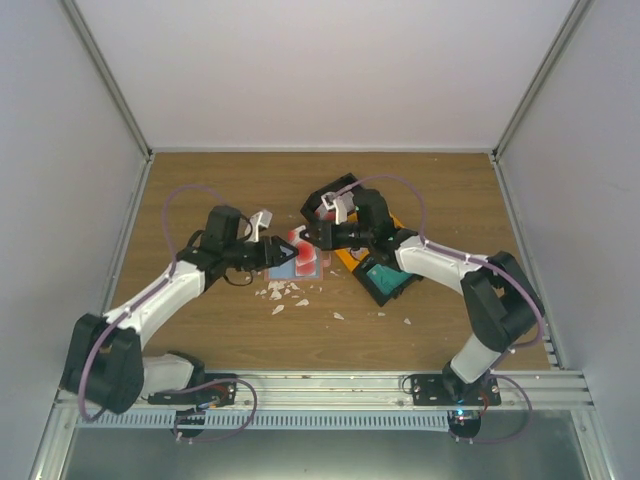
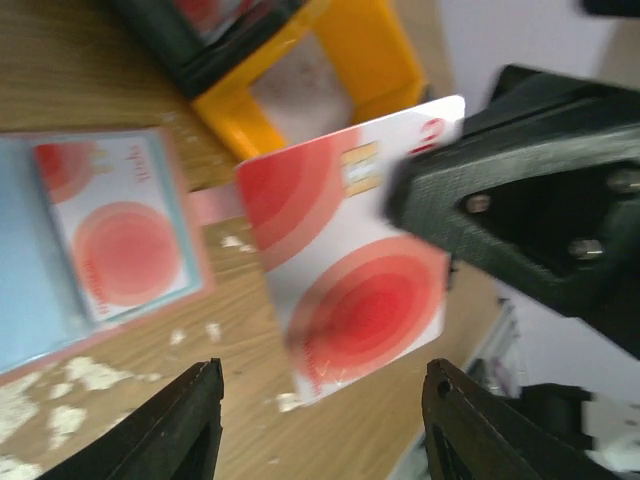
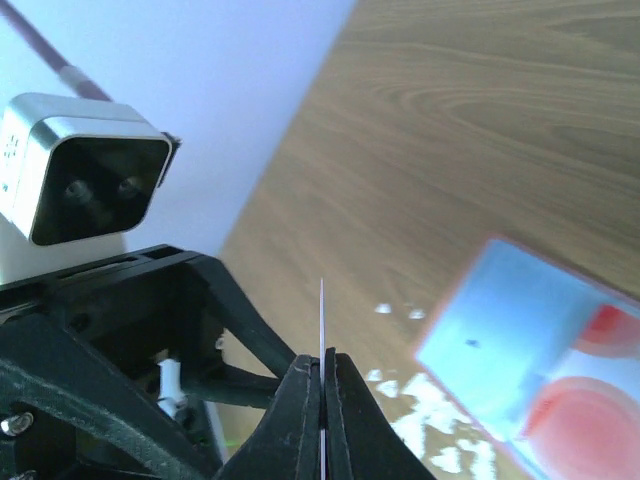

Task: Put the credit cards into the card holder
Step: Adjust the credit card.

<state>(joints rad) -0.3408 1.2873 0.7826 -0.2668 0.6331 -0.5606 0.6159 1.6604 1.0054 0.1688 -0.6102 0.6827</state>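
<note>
The card holder [image 1: 300, 264] lies open mid-table, its light blue inside up, with a red-and-white credit card [image 2: 120, 235] lying on its right half. It also shows in the left wrist view [image 2: 25, 300] and right wrist view [image 3: 500, 330]. My right gripper [image 1: 312, 237] is shut on another red-and-white credit card [image 2: 345, 265], held on edge above the right half of the holder; its thin edge [image 3: 322, 315] shows between the shut fingers. My left gripper [image 2: 318, 425] is open and empty, facing that held card [image 1: 298, 238]. Teal cards [image 1: 385, 273] lie in a black bin.
An orange bin [image 2: 330, 75] and black bins [image 1: 392, 280] stand right of the holder, under the right arm. Small white scraps [image 1: 285, 295] lie scattered in front of the holder. Walls close in the table on three sides.
</note>
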